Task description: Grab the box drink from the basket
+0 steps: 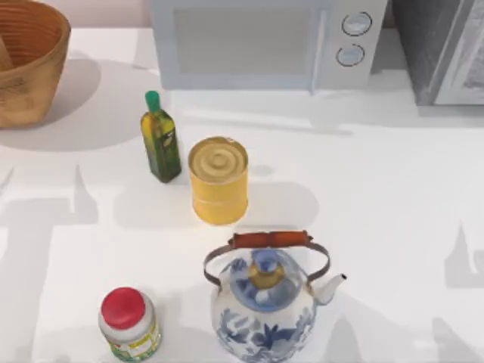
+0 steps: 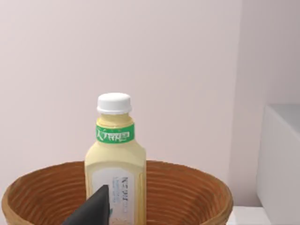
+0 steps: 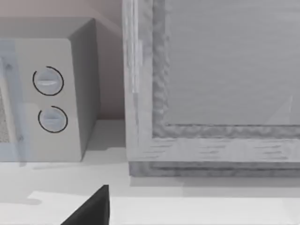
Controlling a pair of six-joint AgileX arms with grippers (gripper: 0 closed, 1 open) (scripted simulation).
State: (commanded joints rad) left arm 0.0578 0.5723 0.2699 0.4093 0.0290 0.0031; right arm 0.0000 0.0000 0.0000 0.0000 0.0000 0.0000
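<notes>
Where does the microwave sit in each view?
Top view: microwave at the back centre, dials on its right end.
Left wrist view: probably the pale box beside the basket.
Right wrist view: its end with both dials, next to a grey cabinet.
Shared landmark: the dials.

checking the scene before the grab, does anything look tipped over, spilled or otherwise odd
Nothing is tipped or spilled. The one oddity: the box drink, standing upright in the basket, looks like a pale yellow bottle with a white cap rather than a carton. On the table, the oil bottle, yellow can, teapot and red-lidded jar all stand upright.
</notes>
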